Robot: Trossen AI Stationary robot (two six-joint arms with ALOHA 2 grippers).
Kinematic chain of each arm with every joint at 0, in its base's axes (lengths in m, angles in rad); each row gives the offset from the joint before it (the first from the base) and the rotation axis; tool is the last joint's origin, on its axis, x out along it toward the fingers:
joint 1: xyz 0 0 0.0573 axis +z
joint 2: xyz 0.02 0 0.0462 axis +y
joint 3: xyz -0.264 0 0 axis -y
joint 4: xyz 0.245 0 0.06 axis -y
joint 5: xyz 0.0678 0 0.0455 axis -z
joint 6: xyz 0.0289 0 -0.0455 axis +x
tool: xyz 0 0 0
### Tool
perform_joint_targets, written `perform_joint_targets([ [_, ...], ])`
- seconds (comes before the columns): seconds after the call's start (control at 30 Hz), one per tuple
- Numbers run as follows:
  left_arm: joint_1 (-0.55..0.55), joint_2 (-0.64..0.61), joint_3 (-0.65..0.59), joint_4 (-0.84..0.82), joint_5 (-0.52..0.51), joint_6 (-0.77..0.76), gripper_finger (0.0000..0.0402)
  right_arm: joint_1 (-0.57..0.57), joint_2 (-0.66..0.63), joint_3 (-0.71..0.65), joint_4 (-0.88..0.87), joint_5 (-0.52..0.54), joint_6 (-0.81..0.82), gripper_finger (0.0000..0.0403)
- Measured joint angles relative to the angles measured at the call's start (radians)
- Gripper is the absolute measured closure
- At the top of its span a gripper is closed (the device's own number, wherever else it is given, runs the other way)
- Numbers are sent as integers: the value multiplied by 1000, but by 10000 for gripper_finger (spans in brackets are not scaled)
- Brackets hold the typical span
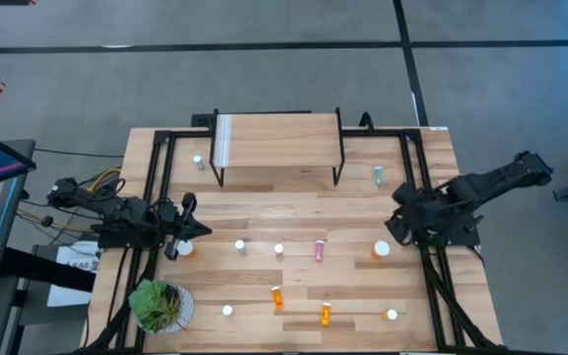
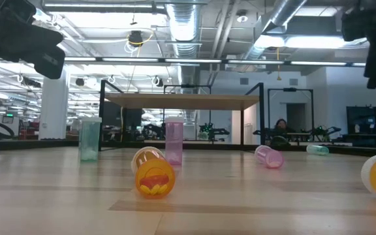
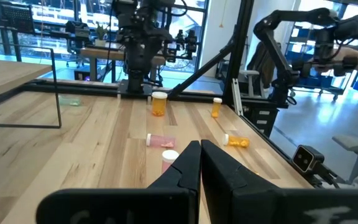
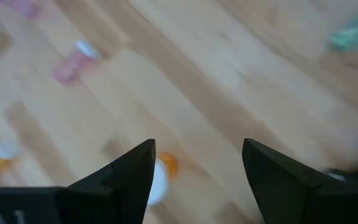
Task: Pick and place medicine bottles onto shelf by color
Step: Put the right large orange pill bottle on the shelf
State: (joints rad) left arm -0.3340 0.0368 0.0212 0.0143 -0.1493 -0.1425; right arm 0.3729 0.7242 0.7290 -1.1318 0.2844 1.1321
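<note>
Medicine bottles lie scattered across my desk [image 1: 363, 212], shelf [image 1: 279, 138] bare at the far edge
My right pincer [image 4: 197, 171] hangs spread above a wide orange bottle [image 1: 381, 249], which sits just below its fingers; the left pincer [image 3: 200, 163] is pressed together, waiting at the desk's left side

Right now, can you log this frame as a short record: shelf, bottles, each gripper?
shelf: wood-topped shelf at the table's far edge, nothing on top
bottles: scattered on the table; wide orange bottle near the right gripper, pink bottle lying mid-table
left gripper: shut, empty, at the table's left
right gripper: open, above the wide orange bottle, holding nothing
</note>
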Motion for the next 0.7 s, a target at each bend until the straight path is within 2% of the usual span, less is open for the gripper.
perform_joint_targets([
  [0.1, 0, 0, 0, 0, 0, 0, 401, 6, 11, -21, 52, -10, -32, 137],
  [0.33, 0, 0, 0, 0, 0, 0, 401, 18, 139, -25, 85, -115, -41, 137],
  [0.7, 0, 0, 0, 0, 0, 0, 401, 60, 326, -25, 85, -153, -25, 137],
])
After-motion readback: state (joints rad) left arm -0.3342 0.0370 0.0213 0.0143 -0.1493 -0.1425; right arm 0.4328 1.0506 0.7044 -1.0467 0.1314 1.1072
